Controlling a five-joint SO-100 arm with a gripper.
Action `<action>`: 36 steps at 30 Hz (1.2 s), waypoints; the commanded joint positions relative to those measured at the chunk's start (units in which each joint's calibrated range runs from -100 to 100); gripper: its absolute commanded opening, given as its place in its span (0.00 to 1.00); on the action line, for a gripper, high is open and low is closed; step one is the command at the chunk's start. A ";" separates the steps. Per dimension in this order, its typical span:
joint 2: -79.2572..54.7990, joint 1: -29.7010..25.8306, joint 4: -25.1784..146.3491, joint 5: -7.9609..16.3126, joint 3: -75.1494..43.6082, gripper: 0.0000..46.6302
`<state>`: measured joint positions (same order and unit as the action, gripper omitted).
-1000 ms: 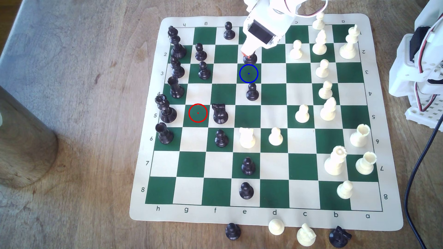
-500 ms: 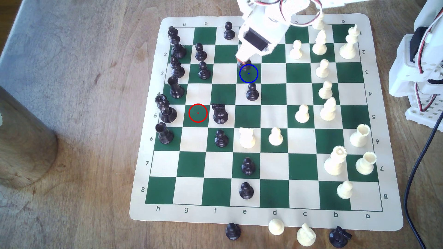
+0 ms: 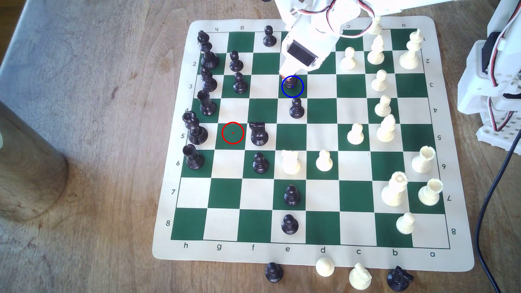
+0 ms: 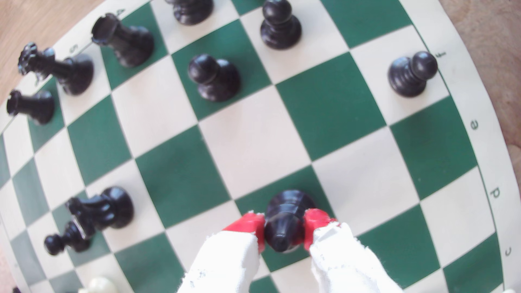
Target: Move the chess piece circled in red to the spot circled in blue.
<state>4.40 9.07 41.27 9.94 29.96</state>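
Red-tipped fingers point(image 4: 255, 225) clamp the black bishop point(image 4: 284, 222) by its head, stem near upright, base over the blue-ringed square point(image 3: 298, 91); release calls for a short straight descent.

So the gripper point(image 3: 288, 79) has dropped toward the camera side of the board, bishop point(image 3: 289, 83) in tow — a second back it hung a little higher, now it's inside the blue-ringed square point(image 3: 293, 94).

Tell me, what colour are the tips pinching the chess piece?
Red, seen best in the wrist view: the end effector fingertips.
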 commanded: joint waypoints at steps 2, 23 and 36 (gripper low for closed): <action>0.02 -0.66 -0.98 -0.05 -0.77 0.01; 0.35 -0.90 -0.08 -0.10 -0.77 0.25; 4.09 -1.05 5.90 -0.44 -0.77 0.29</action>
<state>2.47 8.26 45.18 9.79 29.96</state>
